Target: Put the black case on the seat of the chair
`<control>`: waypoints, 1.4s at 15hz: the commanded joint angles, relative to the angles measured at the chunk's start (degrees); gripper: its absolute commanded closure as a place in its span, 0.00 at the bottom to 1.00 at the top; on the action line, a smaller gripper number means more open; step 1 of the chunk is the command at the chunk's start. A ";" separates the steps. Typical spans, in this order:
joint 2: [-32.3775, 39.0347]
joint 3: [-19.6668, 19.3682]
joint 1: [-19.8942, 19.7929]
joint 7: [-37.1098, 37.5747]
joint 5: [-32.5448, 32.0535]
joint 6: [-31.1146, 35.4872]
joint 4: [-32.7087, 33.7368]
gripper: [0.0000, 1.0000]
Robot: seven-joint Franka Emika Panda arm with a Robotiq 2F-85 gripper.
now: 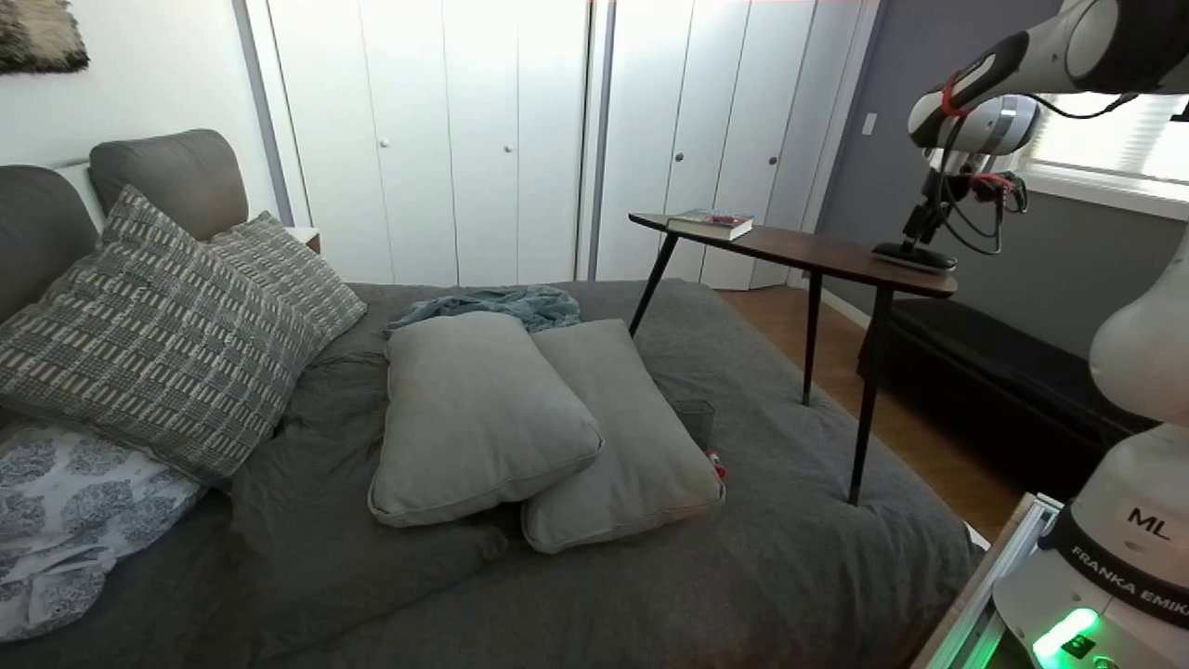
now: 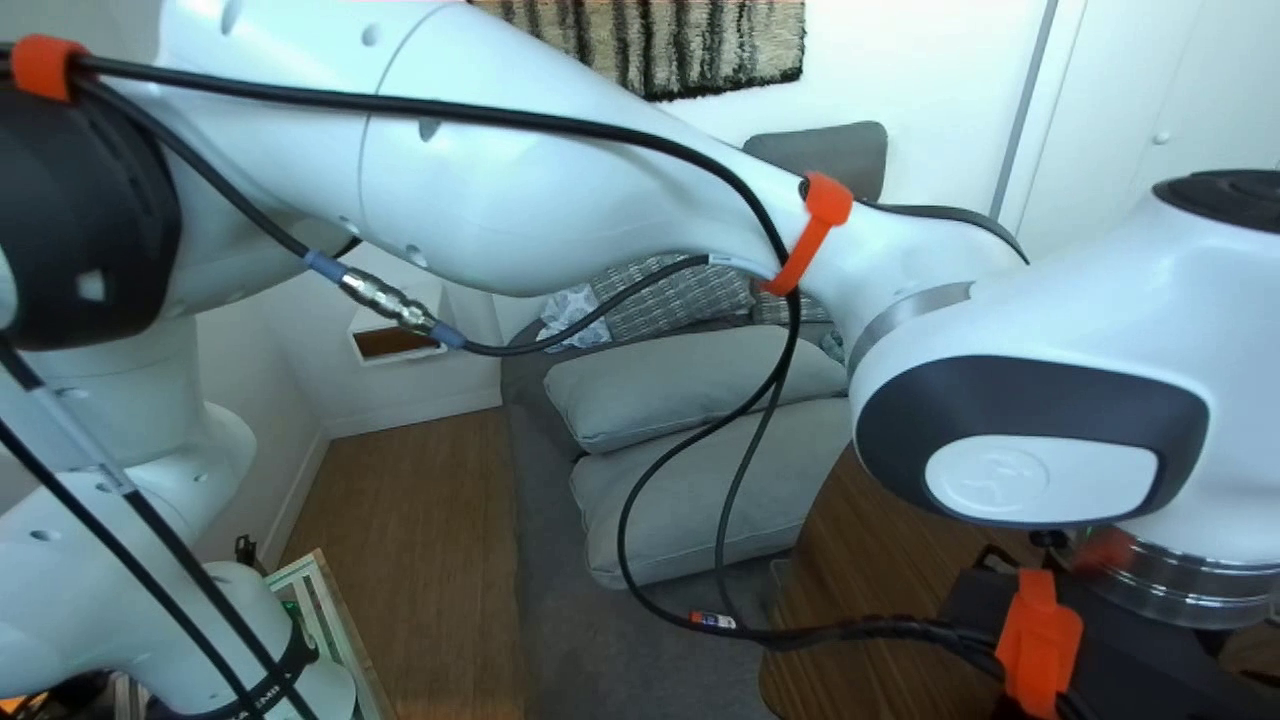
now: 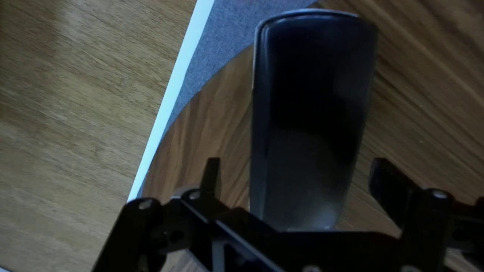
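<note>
The black case is a flat, oblong, dark object lying on the brown wooden table. It also shows in an exterior view at the near end of the tabletop. My gripper is open, with one finger on each side of the case's lower part. In the wrist view there is a gap between each finger and the case. In an exterior view the gripper points down, just above the case. In an exterior view the arm and cables hide the case and fingers. I cannot make out a chair in any view.
A book lies on the table's far end. The table's thin legs stand on the grey bed. Grey pillows lie on the bed. A black bench is along the wall. Loose cables hang from the arm.
</note>
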 commanded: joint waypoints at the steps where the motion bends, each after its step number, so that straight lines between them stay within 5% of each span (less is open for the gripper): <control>1: 2.05 1.54 -1.77 -1.64 1.85 -3.61 3.65 0.00; 12: 5.89 2.72 -2.41 -1.03 1.45 -7.29 7.75 0.00; 14: 6.40 2.73 -2.41 -0.56 1.34 -7.59 8.53 0.26; 17: 6.60 2.68 -2.57 -0.44 1.22 -7.45 9.23 0.50; 21: 5.98 2.67 -2.72 -0.43 1.00 -7.24 9.01 0.55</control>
